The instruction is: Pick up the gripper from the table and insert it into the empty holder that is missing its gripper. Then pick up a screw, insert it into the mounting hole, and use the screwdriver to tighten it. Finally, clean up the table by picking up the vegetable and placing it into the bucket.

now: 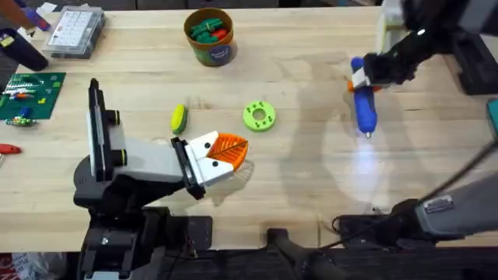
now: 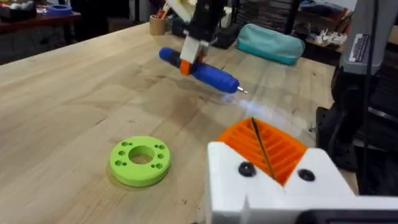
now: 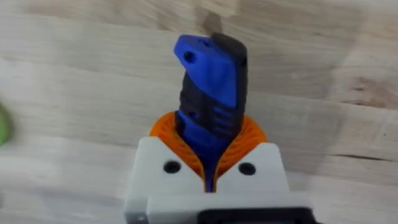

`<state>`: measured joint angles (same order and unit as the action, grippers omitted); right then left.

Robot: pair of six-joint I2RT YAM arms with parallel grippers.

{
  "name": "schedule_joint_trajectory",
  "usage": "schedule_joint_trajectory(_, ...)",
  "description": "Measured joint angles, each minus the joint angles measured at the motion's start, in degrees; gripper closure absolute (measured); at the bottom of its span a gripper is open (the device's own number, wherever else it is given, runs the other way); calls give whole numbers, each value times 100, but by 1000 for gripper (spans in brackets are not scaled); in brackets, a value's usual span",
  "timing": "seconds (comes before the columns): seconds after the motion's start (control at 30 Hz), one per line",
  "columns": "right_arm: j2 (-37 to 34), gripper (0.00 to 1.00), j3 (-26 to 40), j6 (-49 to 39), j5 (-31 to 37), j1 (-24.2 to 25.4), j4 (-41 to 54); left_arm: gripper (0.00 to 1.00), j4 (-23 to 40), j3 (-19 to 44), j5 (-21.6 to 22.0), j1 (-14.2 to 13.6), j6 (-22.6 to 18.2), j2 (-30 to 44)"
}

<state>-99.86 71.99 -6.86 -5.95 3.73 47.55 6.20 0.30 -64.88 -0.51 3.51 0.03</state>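
My right gripper (image 1: 364,78) is shut on the blue screwdriver (image 1: 365,109) at the right of the table (image 1: 311,179), holding it near its rear end. The thin bit points toward the near edge, and a pale glow lies on the wood below it. The left wrist view has that screwdriver (image 2: 208,70) tilted above the wood. The right wrist view shows orange pads (image 3: 168,134) clamping its body (image 3: 211,87). My left gripper (image 1: 232,148) rests low at centre left, shut and empty. The yellow-and-green vegetable (image 1: 179,118) lies just beyond it. The bucket (image 1: 210,48) stands at the back centre.
A bright green disc with holes (image 1: 259,115) lies between the grippers, also close ahead in the left wrist view as the disc (image 2: 140,160). A clear compartment box (image 1: 74,31) and a green board (image 1: 27,93) sit far left. A teal pouch (image 2: 270,42) lies at the right.
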Motion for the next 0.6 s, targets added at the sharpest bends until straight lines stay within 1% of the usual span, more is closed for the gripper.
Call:
schedule_joint_trajectory(0.1,554,976,123,11,-227,-46,4,996,0,1,0,0,1,0)
schedule_joint_trajectory(0.23,1154,976,529,44,-371,-194,-185,996,0,-1,0,0,2,0)
schedule_joint_trajectory(0.4,1505,976,1009,112,-628,-435,-719,996,0,1,0,0,1,0)
schedule_joint_trajectory(0.47,1535,976,1203,185,-838,-537,-863,997,0,1,0,0,1,0)
schedule_joint_trajectory(0.5,1536,976,1494,309,-1286,-669,-1059,997,0,0,0,0,2,0)
schedule_joint_trajectory(0.6,1555,976,1656,479,-1769,-790,-1609,996,0,1,0,0,2,0)
